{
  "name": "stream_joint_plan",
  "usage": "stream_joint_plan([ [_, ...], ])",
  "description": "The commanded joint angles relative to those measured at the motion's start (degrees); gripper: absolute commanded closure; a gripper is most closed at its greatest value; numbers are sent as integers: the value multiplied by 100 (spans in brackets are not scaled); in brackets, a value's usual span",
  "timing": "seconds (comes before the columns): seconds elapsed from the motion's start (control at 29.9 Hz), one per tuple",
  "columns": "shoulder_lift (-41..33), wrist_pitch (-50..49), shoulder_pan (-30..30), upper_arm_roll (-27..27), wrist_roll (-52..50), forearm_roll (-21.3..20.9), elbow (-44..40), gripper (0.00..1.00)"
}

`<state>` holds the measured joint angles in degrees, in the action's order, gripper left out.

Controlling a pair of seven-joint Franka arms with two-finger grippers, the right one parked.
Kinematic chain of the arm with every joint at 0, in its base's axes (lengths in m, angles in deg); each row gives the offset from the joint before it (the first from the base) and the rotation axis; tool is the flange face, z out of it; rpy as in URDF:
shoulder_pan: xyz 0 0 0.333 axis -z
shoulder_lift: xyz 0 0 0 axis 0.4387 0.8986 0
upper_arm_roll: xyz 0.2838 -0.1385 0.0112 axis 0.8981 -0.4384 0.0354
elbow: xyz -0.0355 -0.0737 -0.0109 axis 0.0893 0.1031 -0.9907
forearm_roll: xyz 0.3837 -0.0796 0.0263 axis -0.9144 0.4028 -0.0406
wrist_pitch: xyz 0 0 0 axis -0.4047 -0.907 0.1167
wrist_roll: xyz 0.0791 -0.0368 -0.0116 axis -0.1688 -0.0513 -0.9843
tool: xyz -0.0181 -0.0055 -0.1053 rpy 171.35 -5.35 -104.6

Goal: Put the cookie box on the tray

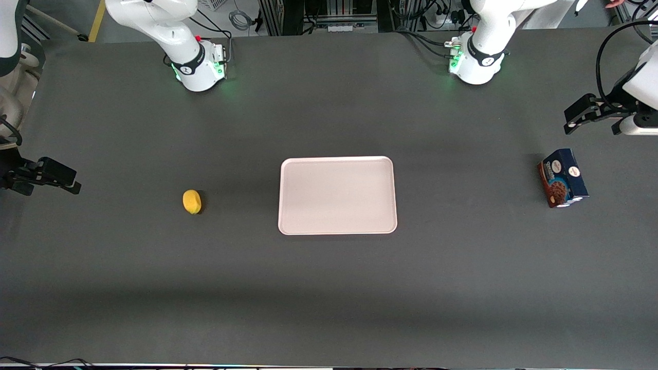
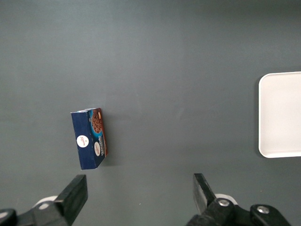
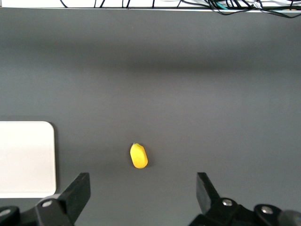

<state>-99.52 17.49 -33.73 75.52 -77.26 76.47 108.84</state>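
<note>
Well, the cookie box point(image 1: 562, 178) stands on the dark table point(image 1: 329, 288) toward the working arm's end, a small navy carton with a chocolate-cookie picture on one face and a round white logo on its narrow side point(image 2: 89, 139); nothing touches it, and it sits slightly askew to the table's edges; the tray point(image 1: 337, 195), pale pink-white with rounded corners and a low rim, lies flat in the middle of the table, well apart from the box, with nothing on it; the left arm's gripper point(image 1: 591, 114) hangs above the table near the box, a little farther from the front camera than the box is, and clear of it; in the wrist view its two dark fingers point(image 2: 75, 194) stand wide apart with only bare table between them, the box lying just ahead of them; a small yellow lump point(image 1: 192, 201) rests alone on the table toward the parked arm's end, well away from the tray.
</note>
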Motion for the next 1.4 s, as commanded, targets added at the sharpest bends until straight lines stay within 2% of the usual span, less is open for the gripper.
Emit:
stream_joint_plan([
  [0.0, -5, -11, -3, 13, 71, 39, -58, 0],
  [0.47, -5, -2, -3, 66, 71, 30, -67, 0],
  [0.6, 4, 15, 15, 364, 184, 4, -58, 0],
  [0.94, 126, 314, 15, 1111, 1389, -23, -49, 0],
  [1.17, 293, 402, 24, 1437, 1389, -40, 38, 0],
  [1.37, 373, 788, 24, 1455, 1363, -58, 389, 0],
])
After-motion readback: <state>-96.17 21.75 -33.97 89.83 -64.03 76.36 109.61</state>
